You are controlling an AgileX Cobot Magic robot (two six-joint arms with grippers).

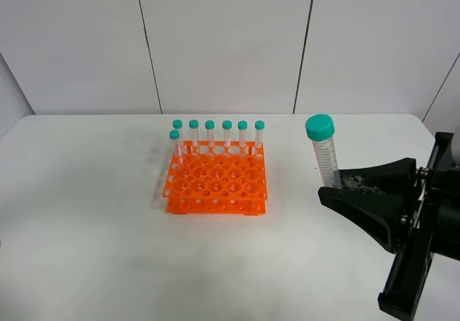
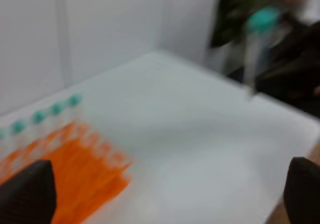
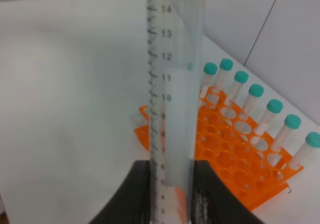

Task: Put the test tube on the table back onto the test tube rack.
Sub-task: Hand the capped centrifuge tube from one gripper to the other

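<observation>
The test tube (image 1: 325,156), clear with graduation marks and a teal cap, stands upright above the table (image 1: 86,213), with my right gripper (image 1: 338,184) shut on its lower part. It hangs to the right of the orange test tube rack (image 1: 215,181), apart from it. Up close, the right wrist view shows the test tube (image 3: 175,83) pinched between the black fingers of the right gripper (image 3: 172,184), the rack (image 3: 235,154) beyond it. My left gripper (image 2: 165,191) is open, its two fingertips far apart over the table (image 2: 190,134) beside the blurred rack (image 2: 80,159).
Several teal-capped tubes (image 1: 226,131) fill the rack's back row, and one more (image 1: 175,140) stands at the left end of the row in front. The other rack holes are open. White wall panels stand behind the table.
</observation>
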